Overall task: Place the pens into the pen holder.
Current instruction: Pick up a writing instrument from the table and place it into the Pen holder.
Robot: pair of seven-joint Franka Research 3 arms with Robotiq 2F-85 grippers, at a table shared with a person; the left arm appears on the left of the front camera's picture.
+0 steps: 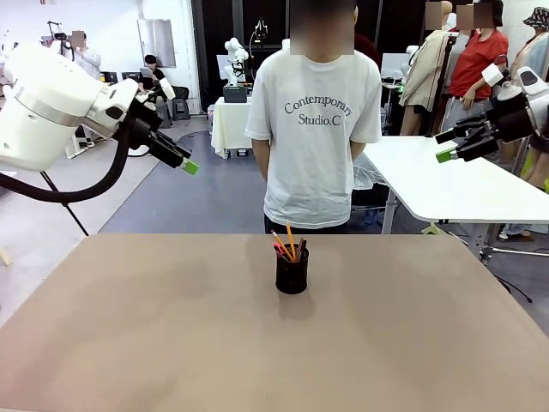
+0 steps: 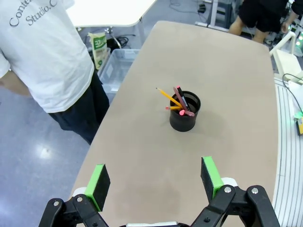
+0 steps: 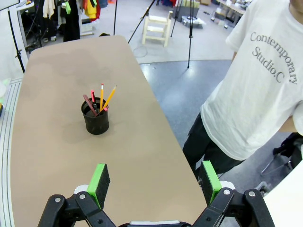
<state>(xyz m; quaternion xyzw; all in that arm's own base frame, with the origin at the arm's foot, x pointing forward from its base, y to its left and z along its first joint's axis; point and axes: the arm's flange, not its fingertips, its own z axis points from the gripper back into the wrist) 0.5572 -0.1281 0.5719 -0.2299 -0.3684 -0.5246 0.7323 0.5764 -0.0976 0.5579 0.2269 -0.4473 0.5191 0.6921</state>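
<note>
Both grippers hang high above the table with nothing between their fingers: our left gripper is raised at the left side, our right gripper at the right side, and in each wrist view the green pads stand wide apart with only the bare table seen beyond them. We see the pen holder upright near the middle of the table, toward the far edge, just in front of the person in a white T-shirt who stands there with hands behind the back. The pens are inside the holder and lean against its rim; from the left wrist view we count two yellow-orange pencils, a reddish one and a dark one with a pink end, and we cannot find any pen lying loose on the table. So we judge that the placing is finished and no step is in hand. If something more comes, it calls only for keeping both arms well away from the holder, because a touch may tip it over.
</note>
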